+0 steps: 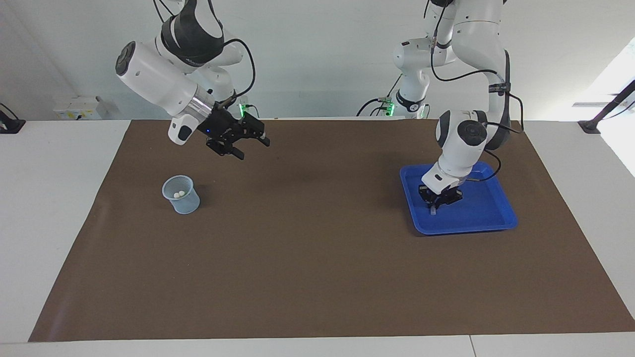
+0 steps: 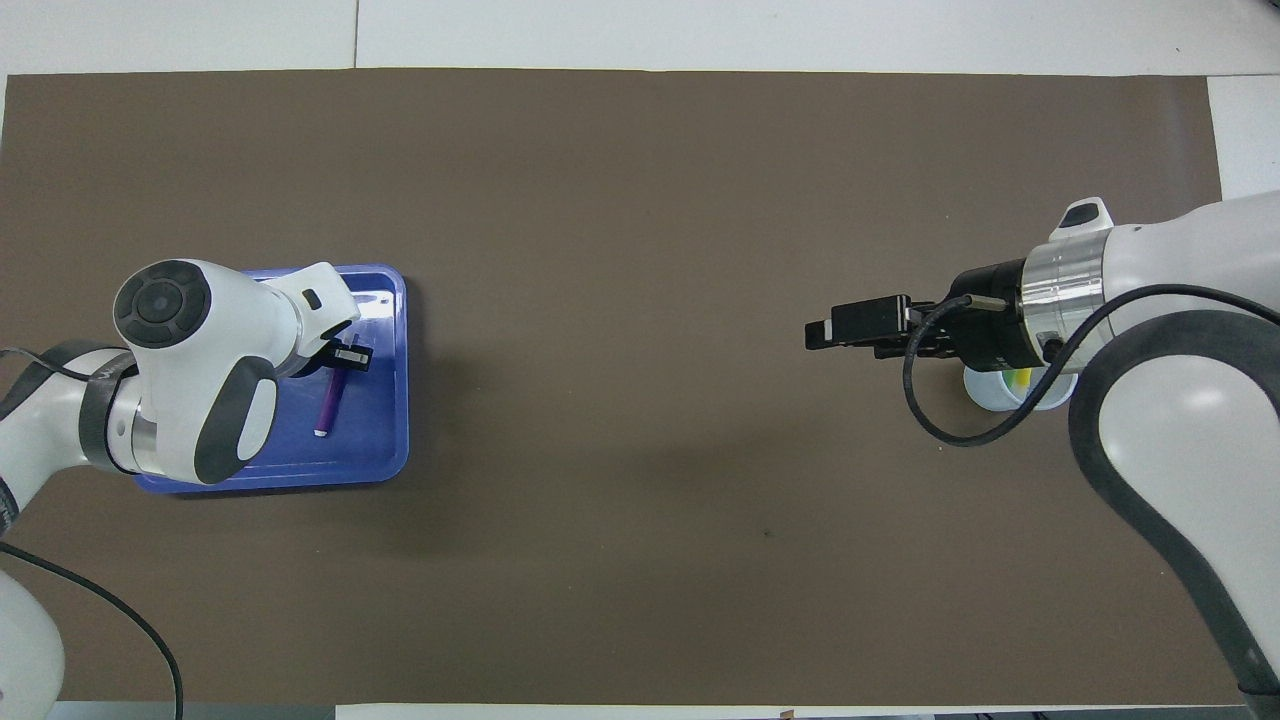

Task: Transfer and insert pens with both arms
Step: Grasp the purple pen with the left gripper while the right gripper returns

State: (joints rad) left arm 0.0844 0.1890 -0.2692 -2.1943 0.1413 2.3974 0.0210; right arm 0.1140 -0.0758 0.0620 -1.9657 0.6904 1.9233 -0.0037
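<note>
In the facing view, the left arm (image 1: 471, 134) bends down into the blue tray (image 1: 496, 218), which lies on the brown mat (image 1: 317, 258) toward the left arm's end of the counter (image 1: 49, 223). The left gripper (image 1: 435, 207) is low in the tray, its jaws closed on the purple pen (image 1: 433, 210), of which only a pale end shows below the fingertips. The right arm (image 1: 163, 79) hangs raised over the mat at its own end of the counter. The right gripper (image 1: 250, 148) is in the air, tilted, with its jaws standing wide and nothing between them. The clear cup (image 1: 181, 194) stands on the mat toward the right arm's end, farther from the robots than the right arm's base, and two pale pen ends show inside it. A dark band on the left arm carries small lettering that cannot be read.

In the overhead view, the purple pen (image 2: 329, 402) lies in the blue tray (image 2: 390, 440), its pale tip pointing toward the robots, and the left gripper (image 2: 350, 357) sits over the pen's other end, clamped on it. The left arm (image 2: 190, 370) covers much of the tray. The right gripper (image 2: 822, 334) reaches out over bare mat (image 2: 640, 200) toward the middle of the counter, jaws apart and holding nothing. The right arm's wrist partly covers the clear cup (image 2: 990, 395), in which the yellow pen (image 2: 1022, 378) and a little of the green pen (image 2: 1012, 377) show. No writing can be read here.
</note>
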